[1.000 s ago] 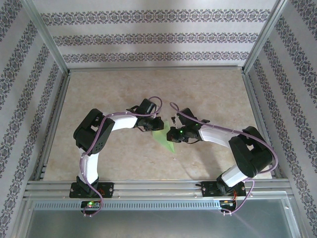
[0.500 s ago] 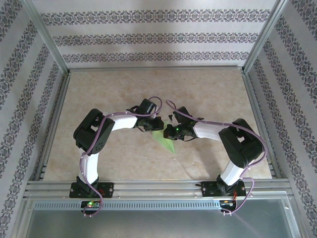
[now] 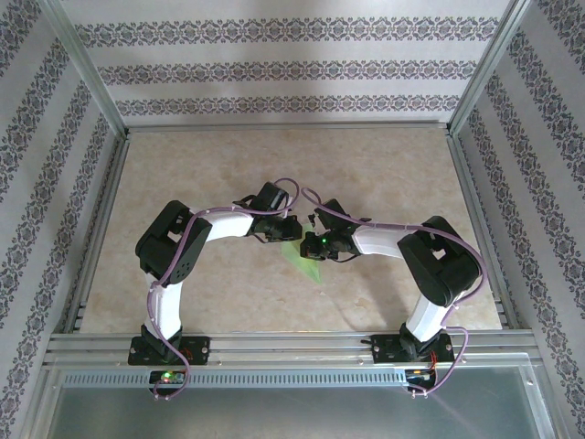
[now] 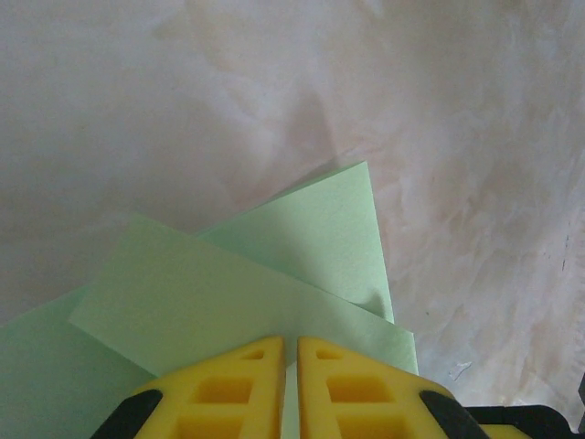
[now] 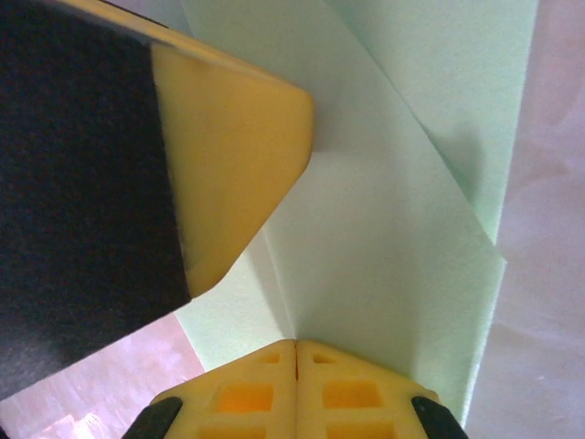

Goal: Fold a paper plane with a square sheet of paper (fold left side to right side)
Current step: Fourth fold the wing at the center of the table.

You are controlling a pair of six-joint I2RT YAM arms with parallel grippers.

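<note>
Left hand (image 4: 288, 346), fingers almost together, presses its tips onto the folded green sheet of paper (image 4: 302, 238) at the frame's bottom. Right hand (image 5: 295, 347), fully closed, touches the sheet's crease. Both arms bend inward and meet mid-counter (image 3: 384, 174).

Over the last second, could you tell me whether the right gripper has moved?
Yes. The right gripper has edged left, away from the right-hand rail and closer to the left gripper.
</note>
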